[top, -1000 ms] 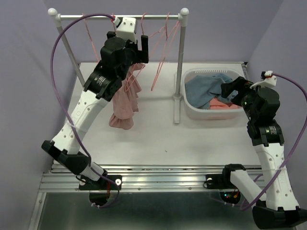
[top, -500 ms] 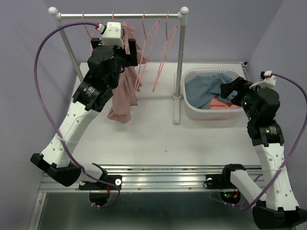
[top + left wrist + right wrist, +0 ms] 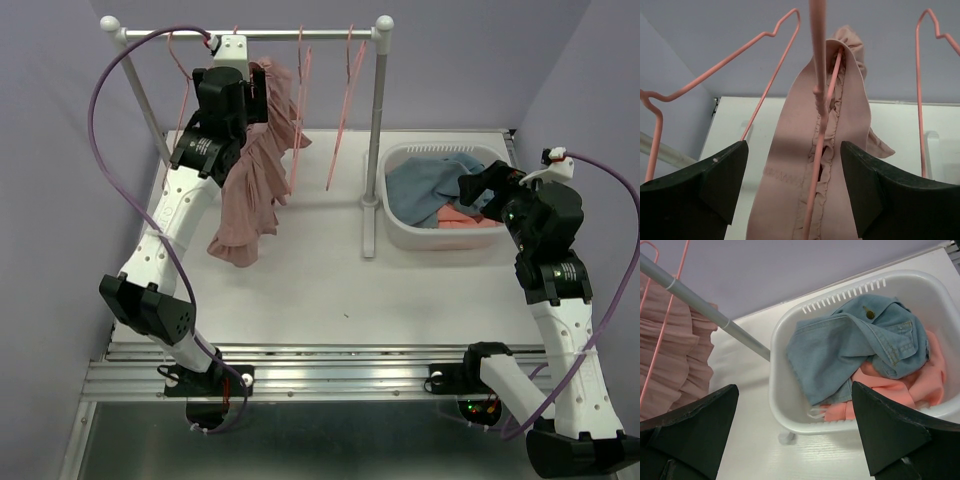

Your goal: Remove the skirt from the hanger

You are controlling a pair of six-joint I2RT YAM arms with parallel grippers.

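Observation:
The dusty-pink skirt hangs by its waistband on a pink wire hanger from the grey rail. Its ruffled hem droops toward the table at the left. My left gripper is raised to the rail and is open. In the left wrist view the gripper has its black fingers either side of the skirt's waistband and the hanger wire, not closed on them. My right gripper is open and empty, hovering at the white basket's near edge. In the right wrist view it is apart from the skirt.
Empty pink hangers hang on the rail beside the skirt. The rack's right post stands between the skirt and the white basket. The basket holds a blue-grey garment and a coral-orange one.
My left arm has swung left and come down along the rail, and its wrist has turned. The skirt and hanger have shifted left with it. The empty hangers have turned. The right arm has not moved.

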